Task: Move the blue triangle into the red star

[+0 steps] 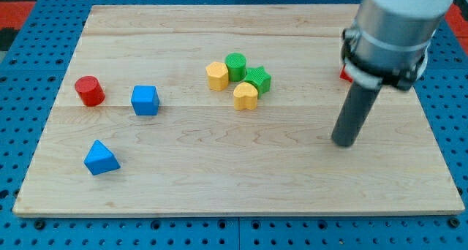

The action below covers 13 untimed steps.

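Blue triangle is sitting low at the view's left; my tip, bare and touching nothing, is standing well apart, hiding most of the red star.

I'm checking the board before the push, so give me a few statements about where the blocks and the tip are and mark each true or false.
1. The blue triangle lies near the view's bottom left. True.
2. My tip touches the blue triangle. False: it stands far off at the view's right, touching no block.
3. The blue cube sits right of the red cylinder. True.
4. The yellow and green blocks are spread across the board. False: they cluster together near the top centre.
5. The red block at the right shows fully. False: the arm hides most of it.
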Available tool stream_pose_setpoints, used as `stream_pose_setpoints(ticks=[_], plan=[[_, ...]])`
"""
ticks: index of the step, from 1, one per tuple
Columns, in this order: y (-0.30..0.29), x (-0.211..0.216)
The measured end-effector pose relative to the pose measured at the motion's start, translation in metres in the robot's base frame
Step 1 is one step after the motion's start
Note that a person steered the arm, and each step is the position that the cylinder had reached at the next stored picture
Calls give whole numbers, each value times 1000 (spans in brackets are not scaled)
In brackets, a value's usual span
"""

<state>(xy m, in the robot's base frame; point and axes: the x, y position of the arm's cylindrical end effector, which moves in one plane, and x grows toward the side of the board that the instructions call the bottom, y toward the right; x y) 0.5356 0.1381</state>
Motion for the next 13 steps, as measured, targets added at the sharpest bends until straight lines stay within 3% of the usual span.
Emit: stream_pose_setpoints(ticks=[1, 2, 3, 4, 6, 7, 10, 13], plan=[[-57, 52], [-162, 71], [-269, 72], [-333, 62], [-365, 9], [-354, -3], [-266, -4], [-213, -51]])
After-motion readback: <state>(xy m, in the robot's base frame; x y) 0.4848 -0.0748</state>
